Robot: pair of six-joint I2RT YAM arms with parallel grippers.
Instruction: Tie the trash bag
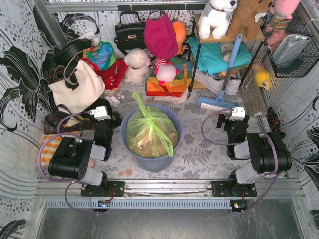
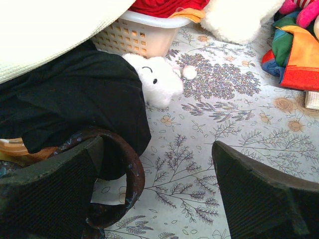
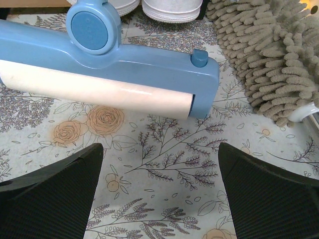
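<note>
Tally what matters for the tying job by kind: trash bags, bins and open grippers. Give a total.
Green trash bag: 1
Round blue bin: 1
Open grippers: 2 (left gripper, right gripper)
Total: 4

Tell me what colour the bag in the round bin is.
Lime-green trash bag, brown showing through; clearest in the top external view.
</note>
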